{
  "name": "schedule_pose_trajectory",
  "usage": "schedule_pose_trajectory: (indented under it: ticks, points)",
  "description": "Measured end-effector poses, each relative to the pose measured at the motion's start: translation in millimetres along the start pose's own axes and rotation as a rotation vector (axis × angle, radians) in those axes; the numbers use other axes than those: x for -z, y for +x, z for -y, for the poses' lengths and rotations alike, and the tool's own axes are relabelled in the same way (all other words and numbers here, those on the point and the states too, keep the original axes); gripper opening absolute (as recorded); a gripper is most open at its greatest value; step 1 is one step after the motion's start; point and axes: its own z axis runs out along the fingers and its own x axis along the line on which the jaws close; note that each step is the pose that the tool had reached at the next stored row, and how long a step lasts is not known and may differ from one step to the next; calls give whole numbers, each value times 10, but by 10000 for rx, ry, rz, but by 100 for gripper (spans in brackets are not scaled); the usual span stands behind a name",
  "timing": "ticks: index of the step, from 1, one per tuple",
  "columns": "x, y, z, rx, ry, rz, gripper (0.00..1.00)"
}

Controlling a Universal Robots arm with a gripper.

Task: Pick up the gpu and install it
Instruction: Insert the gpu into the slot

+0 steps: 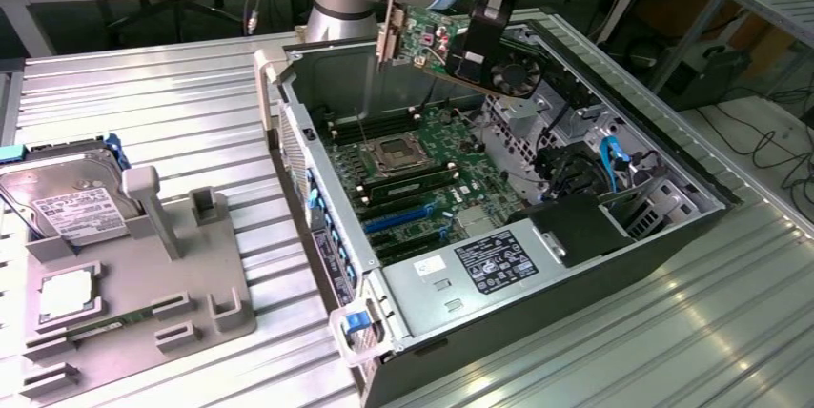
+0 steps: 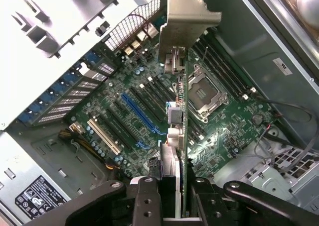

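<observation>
Grey and boxy, the power supply (image 1: 490, 270) fills the near corner of the open computer case (image 1: 661, 236), which lies on its side on a ribbed metal table (image 1: 140, 93). Beside the case, toward the exterior view's left, a grey holder (image 1: 191, 284) carries a hard drive (image 1: 64, 203). Deeper inside the case lies the green motherboard (image 1: 426, 184) with its blue slot (image 2: 142, 114) and bare processor socket (image 1: 392, 155). Above the far half of the case hangs the graphics card (image 1: 426, 41), tilted, clear of the board, its metal bracket (image 2: 187, 17) toward the case's slotted rear wall. The gripper (image 1: 481, 41) is clamped on the card's edge.
</observation>
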Motion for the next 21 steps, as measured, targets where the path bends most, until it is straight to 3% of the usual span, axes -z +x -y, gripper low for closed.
schedule_pose_trajectory:
  ticks: [21]
  points:
    - [-16, 0, 0, 1640, -26, -32, 28]
